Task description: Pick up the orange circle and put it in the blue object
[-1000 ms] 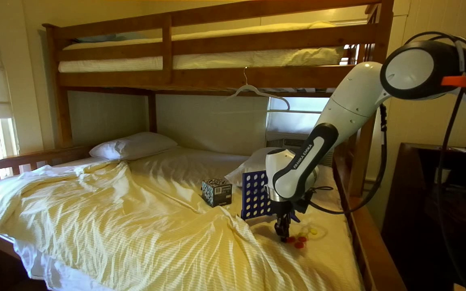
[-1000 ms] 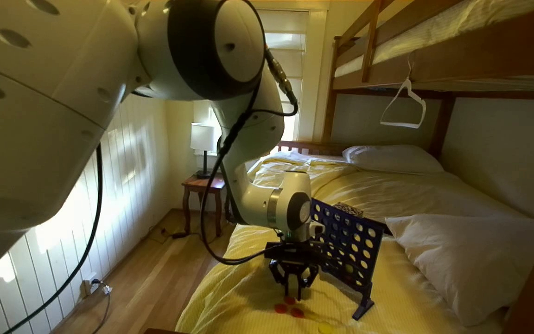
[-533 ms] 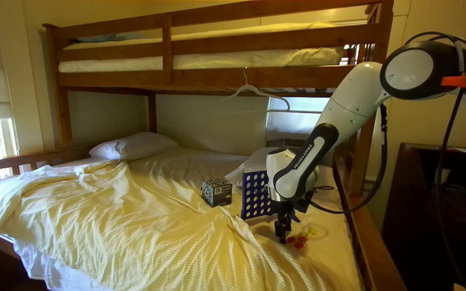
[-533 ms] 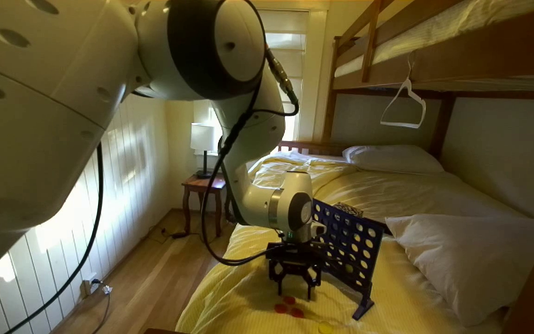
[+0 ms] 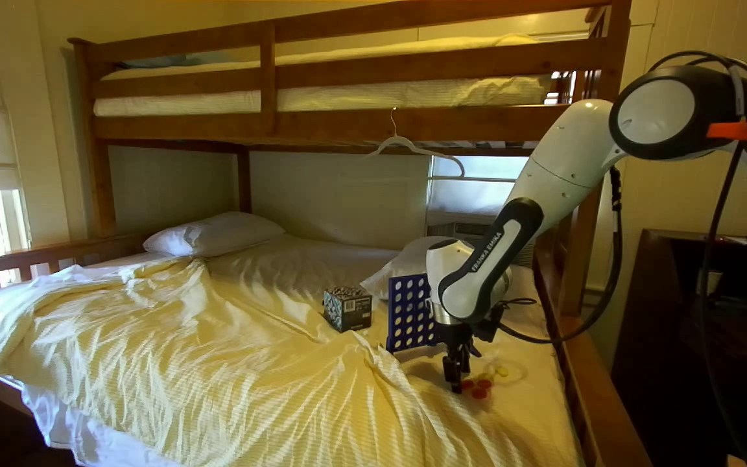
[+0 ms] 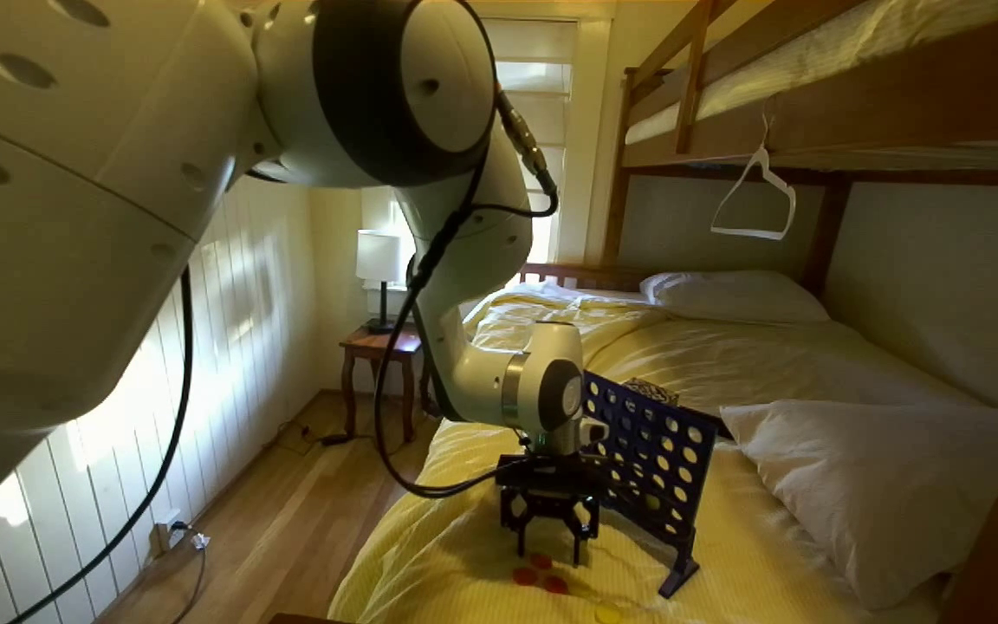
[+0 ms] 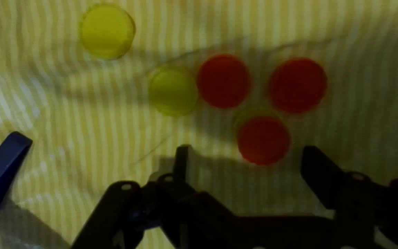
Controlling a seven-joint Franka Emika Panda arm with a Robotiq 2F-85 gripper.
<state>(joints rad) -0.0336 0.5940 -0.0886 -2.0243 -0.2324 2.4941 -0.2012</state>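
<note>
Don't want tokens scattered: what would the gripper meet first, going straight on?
Likely the striped bedding: the open gripper seems set to straddle the nearest red token, though depth is unclear.

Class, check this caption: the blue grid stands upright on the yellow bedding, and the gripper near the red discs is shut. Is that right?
Not quite: the gripper is open, not shut; the wrist view shows its fingers well apart. The rest is right: it is near the red discs, and the blue grid stands upright on the yellow bedding.
</note>
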